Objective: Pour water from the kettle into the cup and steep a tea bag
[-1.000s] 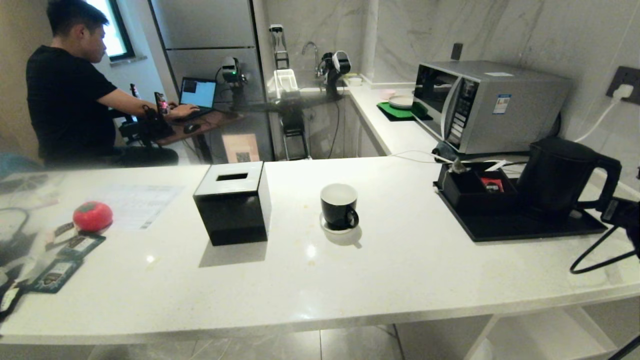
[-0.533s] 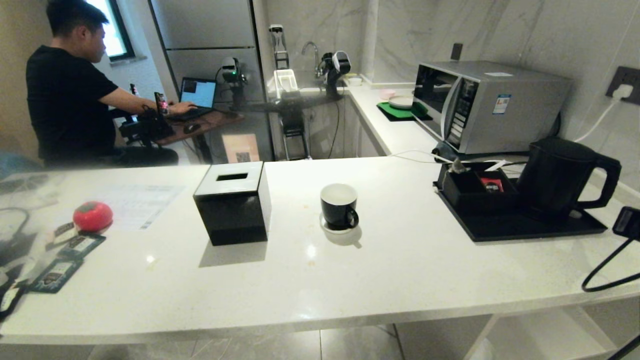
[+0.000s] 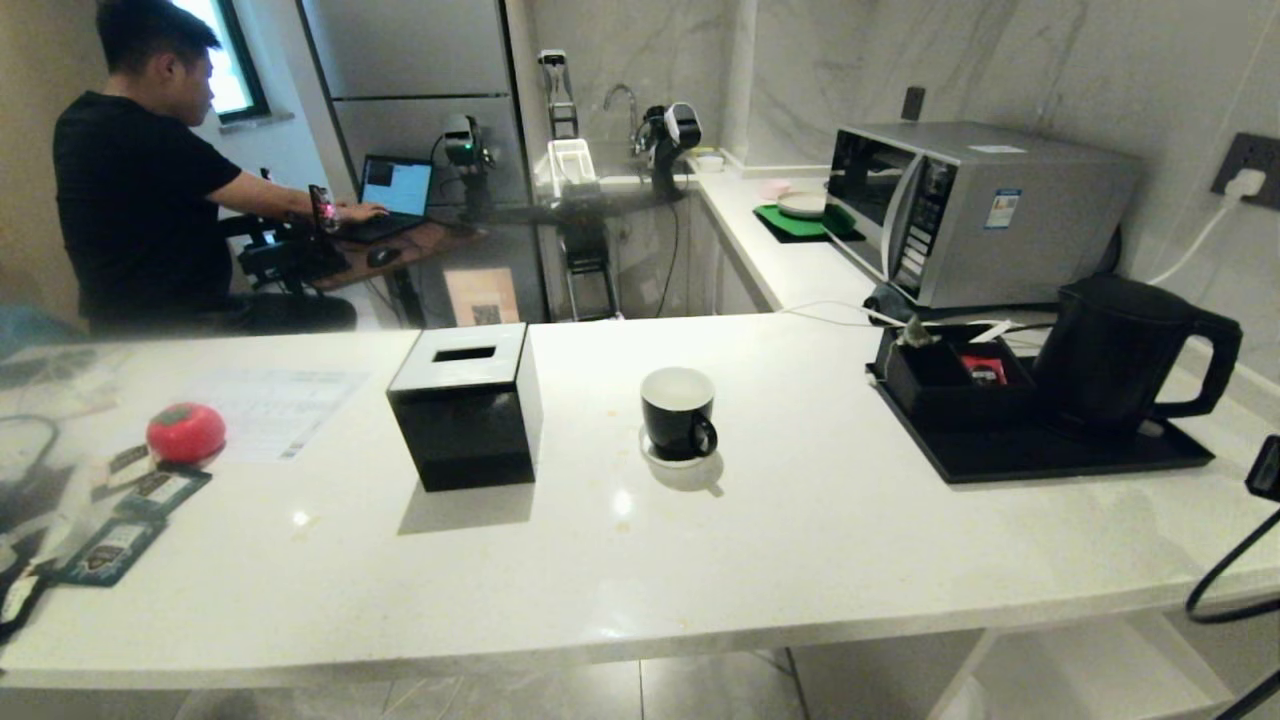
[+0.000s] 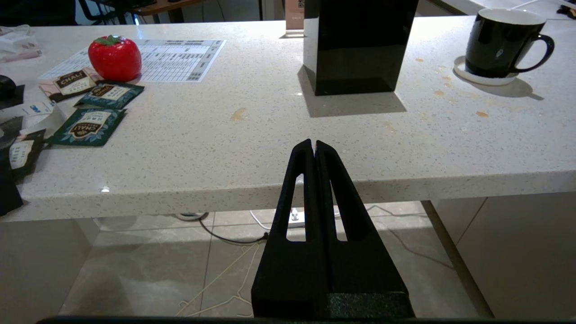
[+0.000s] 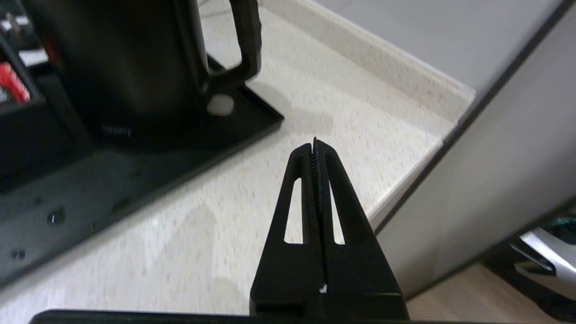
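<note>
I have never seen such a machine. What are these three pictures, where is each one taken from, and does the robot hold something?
It is a robot with two arms. One camera sits on its head and looks down at a white counter; one sits on each wrist, behind the black fingers. On the counter stand the cup on a saucer, a black tissue box, a red tomato-shaped thing and a black tray with the kettle. The tea bag lies on the tray's box. The left gripper is shut before the counter's edge, holding nothing. The right gripper is shut too, empty, near the kettle's handle.
</note>
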